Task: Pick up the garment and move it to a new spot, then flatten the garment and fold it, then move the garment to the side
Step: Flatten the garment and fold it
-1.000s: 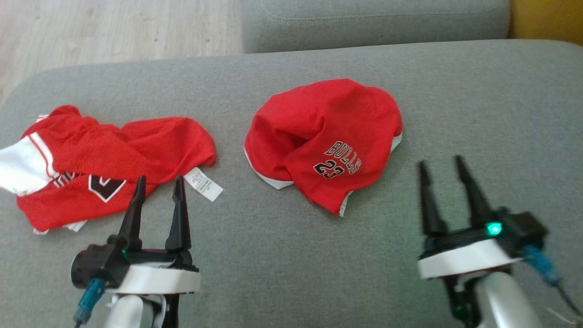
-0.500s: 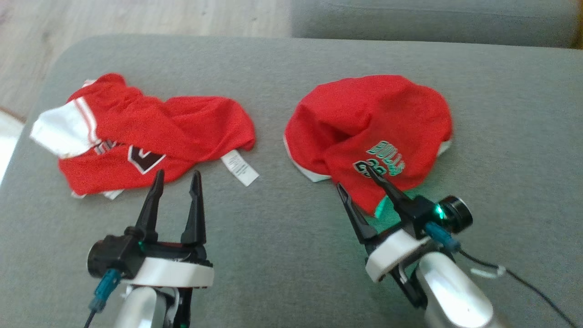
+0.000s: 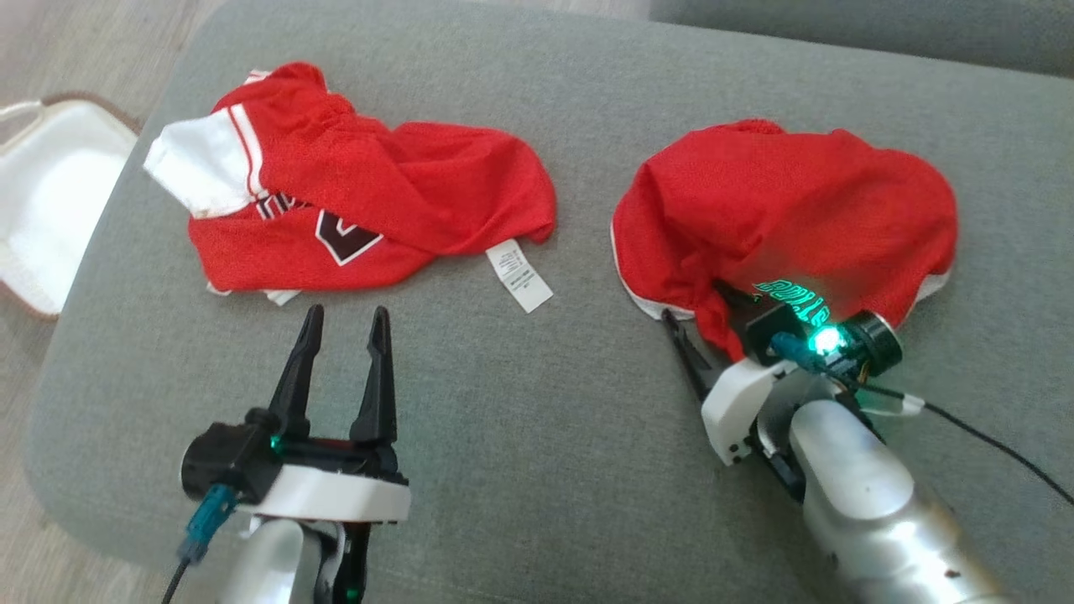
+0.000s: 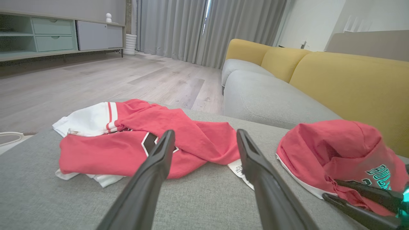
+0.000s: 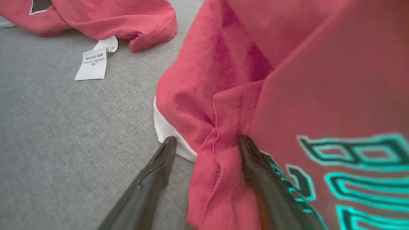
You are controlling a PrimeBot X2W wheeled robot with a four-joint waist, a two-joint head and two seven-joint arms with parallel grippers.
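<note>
At the upper left of the head view, a red and white garment (image 3: 361,201) is lying crumpled on the grey cushion (image 3: 537,470), with its label (image 3: 520,275) trailing out at its lower right. Below it the left tool (image 3: 346,312) is hovering, released and empty. At the right the red jersey (image 3: 797,193) is sitting bunched. The right tool (image 3: 695,304) is standing spread and unclenched, its fingers (image 5: 153,172) straddling a fold at the jersey's lower left edge.

Grey sofa (image 4: 48,198), yellow back cushions (image 4: 351,83), pale wood floor (image 4: 96,80), grey curtains (image 4: 179,28), cabinet (image 4: 54,35).
</note>
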